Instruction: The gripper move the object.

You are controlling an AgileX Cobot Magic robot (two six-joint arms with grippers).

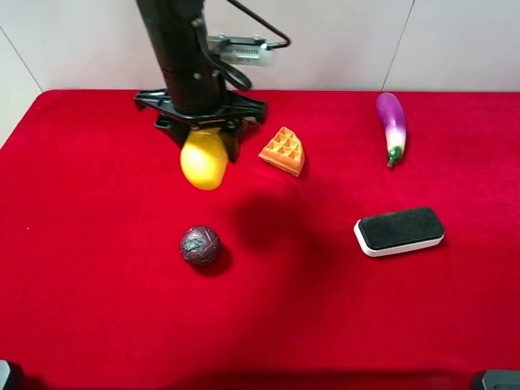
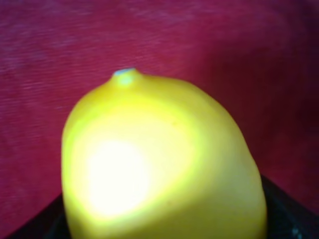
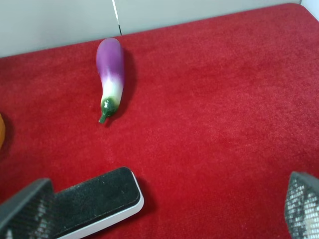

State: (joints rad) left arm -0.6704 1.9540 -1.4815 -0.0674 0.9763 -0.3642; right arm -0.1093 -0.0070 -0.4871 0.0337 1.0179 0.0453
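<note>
A red-clothed table (image 1: pixel 81 325) runs back to a pale wall (image 1: pixel 455 41). On it lie one dark ball (image 1: pixel 200 245), one waffle wedge (image 1: pixel 283 151), one aubergine (image 1: pixel 391 122) and one black-topped block (image 1: pixel 400 231), all apart. The left pincer (image 1: pixel 209 140) clamps the single yellow object (image 1: pixel 203 162) just left of centre, beside the waffle; the right pincer (image 3: pixel 164 209) gapes wide.

The high view looks steeply down on the whole cloth (image 1: pixel 81 325). The left wrist view sits very close to the object (image 2: pixel 159 164). The right wrist view looks down at a slant from well above the cloth and shares 3 things with the high view: eggplant (image 3: pixel 110 69), eraser and the waffle's edge.
</note>
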